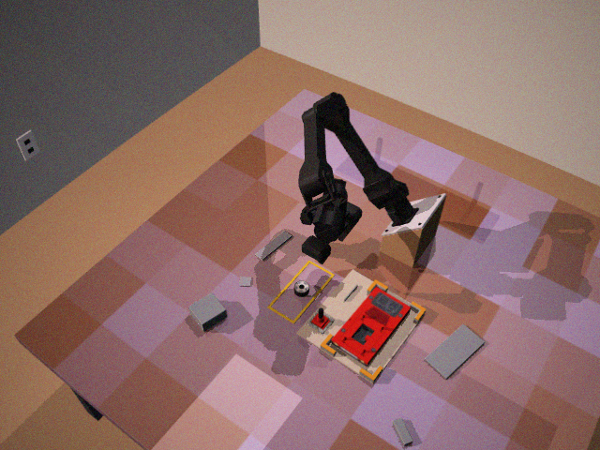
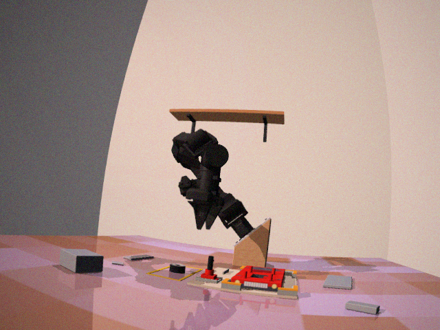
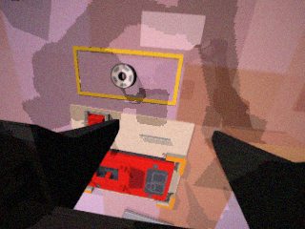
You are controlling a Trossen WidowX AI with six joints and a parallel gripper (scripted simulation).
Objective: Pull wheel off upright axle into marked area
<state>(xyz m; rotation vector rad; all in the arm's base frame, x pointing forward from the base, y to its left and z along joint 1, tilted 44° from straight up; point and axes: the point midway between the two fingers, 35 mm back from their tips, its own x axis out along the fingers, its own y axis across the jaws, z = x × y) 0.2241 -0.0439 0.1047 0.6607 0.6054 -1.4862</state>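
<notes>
The wheel (image 1: 301, 288) (image 2: 177, 268) (image 3: 123, 74), grey with a dark hub, lies flat on the table inside the yellow marked area (image 1: 280, 314) (image 2: 163, 276) (image 3: 129, 52). The upright black axle (image 1: 320, 314) (image 2: 210, 263) stands bare on its red foot at the near corner of the beige baseplate (image 1: 338, 291). My gripper (image 1: 316, 251) (image 2: 202, 225) (image 3: 165, 129) is open and empty. It hangs well above the table, behind the marked area, and touches nothing.
A red fixture (image 1: 370, 324) (image 2: 256, 277) (image 3: 133, 174) covers part of the baseplate. The arm's wedge mount (image 1: 416, 232) (image 2: 254, 248) stands behind it. Grey pieces lie about: a block (image 1: 207, 311) (image 2: 80, 260), a strip (image 1: 274, 244), a plate (image 1: 454, 351) (image 2: 337, 281), a bar (image 1: 402, 431). A shelf (image 2: 227, 115) hangs on the wall.
</notes>
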